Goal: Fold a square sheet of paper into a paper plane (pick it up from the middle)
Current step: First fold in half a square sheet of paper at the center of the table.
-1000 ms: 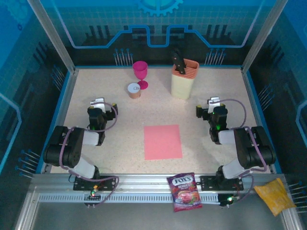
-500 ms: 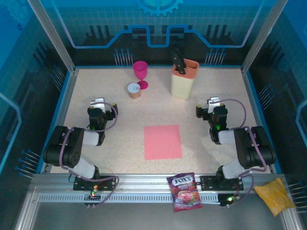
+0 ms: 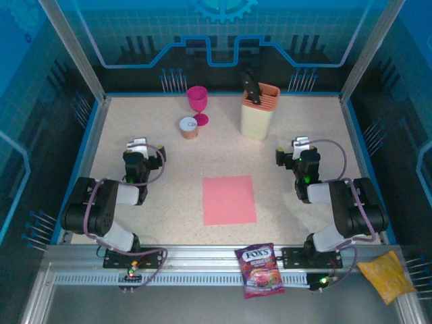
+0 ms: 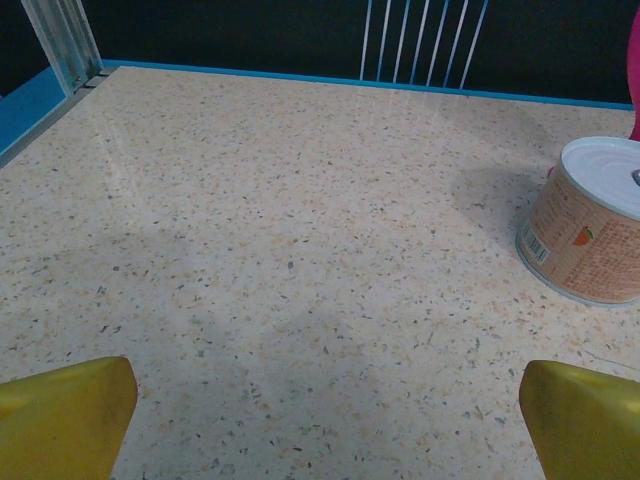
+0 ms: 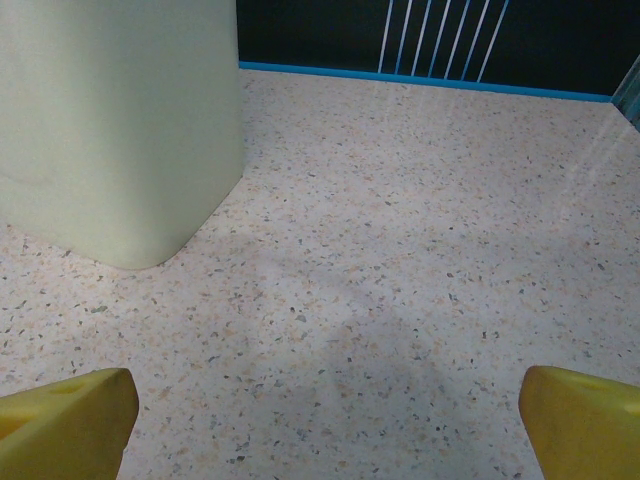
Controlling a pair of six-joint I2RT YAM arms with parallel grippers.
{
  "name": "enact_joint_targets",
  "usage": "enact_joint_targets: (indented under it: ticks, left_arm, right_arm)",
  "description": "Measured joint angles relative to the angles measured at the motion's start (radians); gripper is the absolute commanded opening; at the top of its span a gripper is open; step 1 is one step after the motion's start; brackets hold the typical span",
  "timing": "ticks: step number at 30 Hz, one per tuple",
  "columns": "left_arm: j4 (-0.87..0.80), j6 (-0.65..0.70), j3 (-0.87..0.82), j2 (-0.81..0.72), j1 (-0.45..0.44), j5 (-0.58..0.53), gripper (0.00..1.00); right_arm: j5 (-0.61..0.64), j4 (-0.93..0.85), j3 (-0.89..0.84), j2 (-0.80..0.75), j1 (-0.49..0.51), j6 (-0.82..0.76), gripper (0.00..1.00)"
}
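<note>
L fingers point(image 4: 60, 415) stand spread wide w/ nothing between them, parked low on the left side of the desk point(image 3: 169, 179) and aimed toward the back. In the L wrist view bare desk lies ahead, w/ a tin can point(image 4: 590, 235) off to the front right. In the top view a magenta goblet point(image 3: 198, 102) stands just behind that tin; neither concerns you.

Centre: the square sheet of paper point(image 3: 229, 200) lies flat on the desk between the two arms, nearer the front rail than either pair of fingers and well apart from both; no crease shows on it.

Right of centre, at the back, sits a cream knife block point(image 3: 259, 111). R fingers point(image 5: 60, 420) are likewise wide open and empty, facing bare desk w/ the block's wall at front left. On the front rail, off the desk, lie a purple candy bag point(image 3: 260, 270) and, further right, a yellow packet point(image 3: 386, 275).

My read: folding hasn't begun, so the step in hand is the reach for the sheet. Both arms point away from it, so you'd prob. need to turn a wrist inward and bring the fingers over the sheet's middle. Flat thin paper offers no edge there, so expect to press down and pinch up a ridge, gently; too hard a pinch could crumple it.
</note>
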Motion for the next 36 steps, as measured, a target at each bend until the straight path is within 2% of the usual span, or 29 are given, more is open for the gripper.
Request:
enact_joint_targets:
  ticks: [5,8,11,15,18,21,25,29,32,36]
  left_arm:
    - [-0.019,0.001,0.0,-0.01,0.016,0.043,1.0]
    - [-0.117,0.002,0.006,-0.084,0.011,0.052,1.0]
    - [-0.256,-0.002,0.04,-0.216,-0.014,0.034,1.0]
    - [-0.575,-0.093,0.2,-0.362,-0.061,0.024,1.0]
    - [-0.816,-0.186,0.341,-0.409,-0.109,0.015,1.0]
    - [-1.026,-0.276,0.433,-0.43,-0.209,0.005,1.0]
    - [-1.271,-0.431,0.477,-0.434,-0.416,0.002,1.0]
    - [-1.464,-0.621,0.528,-0.384,-0.637,-0.026,1.0]
    - [-1.556,-0.746,0.594,-0.293,-0.762,-0.041,1.0]
    - [-1.646,-0.866,0.709,-0.131,-0.871,-0.052,1.0]
  right_arm:
    - [-0.036,0.0,0.0,0.0,-0.008,0.0,0.99]
    - [-0.014,-0.081,0.018,-0.029,-0.006,0.008,0.99]
    - [0.035,-0.421,0.189,-0.1,-0.012,0.071,0.99]
    - [0.027,-0.893,0.606,-0.092,-0.041,0.199,0.99]
    - [-0.087,-1.109,0.793,-0.076,-0.087,0.285,0.99]
    - [-0.274,-1.204,0.739,-0.101,-0.166,0.341,0.99]
    - [-0.397,-1.341,0.559,-0.211,-0.191,0.384,0.99]
    - [-0.419,-1.452,0.515,-0.407,-0.137,0.394,0.99]
    - [-0.402,-1.482,0.504,-0.538,-0.086,0.402,0.99]
    - [-0.393,-1.534,0.446,-0.628,-0.061,0.428,0.99]
